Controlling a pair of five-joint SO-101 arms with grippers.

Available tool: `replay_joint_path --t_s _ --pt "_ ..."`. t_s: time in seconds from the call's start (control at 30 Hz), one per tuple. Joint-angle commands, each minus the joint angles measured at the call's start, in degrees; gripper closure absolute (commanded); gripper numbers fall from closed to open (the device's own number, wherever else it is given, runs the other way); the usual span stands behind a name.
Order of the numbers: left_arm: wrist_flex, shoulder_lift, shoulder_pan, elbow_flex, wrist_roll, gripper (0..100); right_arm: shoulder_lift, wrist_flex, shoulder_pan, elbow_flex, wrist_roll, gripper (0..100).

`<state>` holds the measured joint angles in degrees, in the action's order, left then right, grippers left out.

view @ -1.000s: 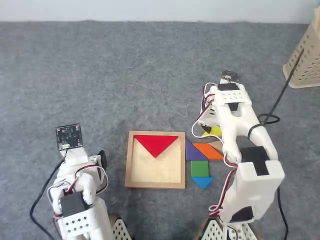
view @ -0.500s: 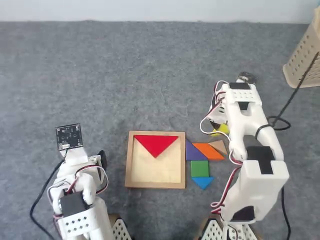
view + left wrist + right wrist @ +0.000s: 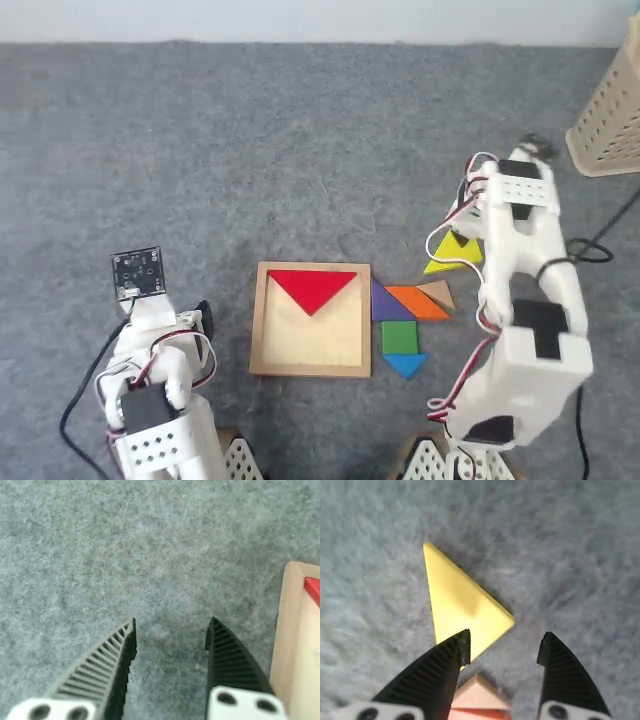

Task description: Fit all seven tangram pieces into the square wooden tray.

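Progress is standing at one piece of seven, by my reckoning. On the left, the left claw (image 3: pixel 172 625) is hanging with its jaws apart over bare table (image 3: pixel 200 150), gripping nothing, just beside the tray's left edge. The tray (image 3: pixel 262 335) is lying near the table's near edge, about midway along. The red triangle (image 3: pixel 312 288) is sitting inside it against the far wall, and the rest of its floor is lying bare.

Six pieces are waiting outside, so most of the job is remaining. Just beside the tray's right edge the purple triangle (image 3: pixel 382 300) is resting, with the green square (image 3: pixel 400 338) and blue triangle (image 3: pixel 405 366) lined up toward the near edge. The orange piece (image 3: pixel 415 300) and tan piece (image 3: pixel 438 293) are lying next along, and I cannot settle their shapes. Farther right, the yellow triangle (image 3: pixel 455 252) is lying apart from that cluster. The right claw (image 3: pixel 505 637) is hovering over it, jaws apart and not clamped on it.

Counting: one tray, seven pieces (four sure triangles, one square, two unsure), two claws, and one basket (image 3: pixel 610 110) at the far right corner.
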<state>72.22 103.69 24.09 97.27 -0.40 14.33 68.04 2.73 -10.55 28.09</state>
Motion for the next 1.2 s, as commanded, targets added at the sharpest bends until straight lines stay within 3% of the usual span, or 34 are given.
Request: replay_joint_path --t_s 0.0,0.8,1.17 --pt "0.26 0.79 -0.09 -0.75 -0.35 78 2.95 -1.19 -1.71 5.27 -3.43 77.0" --pt "0.26 0.79 -0.09 -0.75 -0.35 78 3.65 1.98 -8.13 10.02 -12.31 70.4" --pt "0.26 0.79 -0.09 -0.75 -0.35 78 12.97 2.07 -8.48 12.57 -13.01 70.5"
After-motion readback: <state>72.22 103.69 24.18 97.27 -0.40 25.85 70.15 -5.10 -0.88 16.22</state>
